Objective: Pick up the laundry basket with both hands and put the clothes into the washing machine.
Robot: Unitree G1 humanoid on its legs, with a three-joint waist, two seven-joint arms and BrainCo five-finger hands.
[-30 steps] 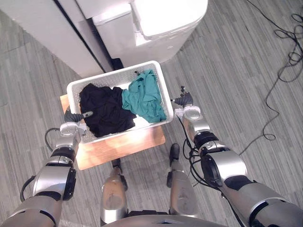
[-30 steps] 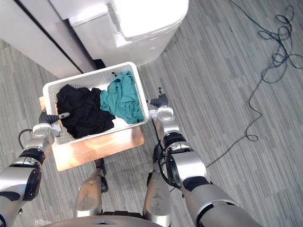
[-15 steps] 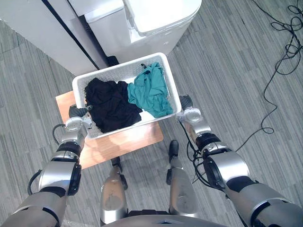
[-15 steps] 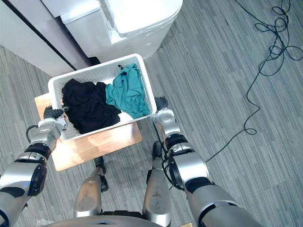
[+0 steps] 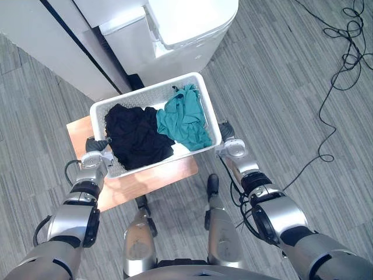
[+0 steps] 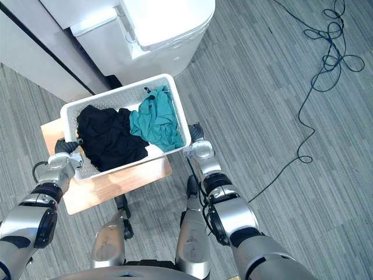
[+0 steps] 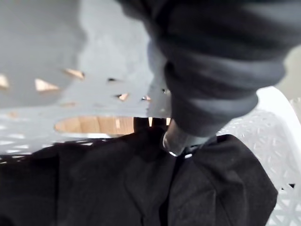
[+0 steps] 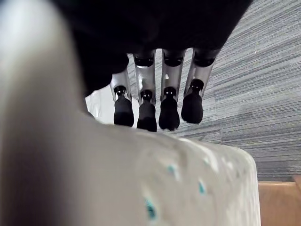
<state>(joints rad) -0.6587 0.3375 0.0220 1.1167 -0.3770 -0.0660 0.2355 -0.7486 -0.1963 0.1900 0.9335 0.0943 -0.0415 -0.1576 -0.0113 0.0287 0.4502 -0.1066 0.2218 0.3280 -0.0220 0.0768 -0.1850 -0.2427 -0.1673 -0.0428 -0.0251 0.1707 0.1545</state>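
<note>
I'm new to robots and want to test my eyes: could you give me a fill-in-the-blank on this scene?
Under the laundry basket is a ____ stool. The left hand is at the end with the ____ clothes. The teal clothes lie nearest the ____ hand.
Missing: wooden; black; right.

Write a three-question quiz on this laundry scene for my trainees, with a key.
1. True or false: the laundry basket holds only black clothes.
2. Which lies nearer the right hand? A) black clothes B) teal garment
3. What white appliance stands beyond the basket?
Key: 1 false, black clothes and teal garment; 2 B; 3 the washing machine.
</note>
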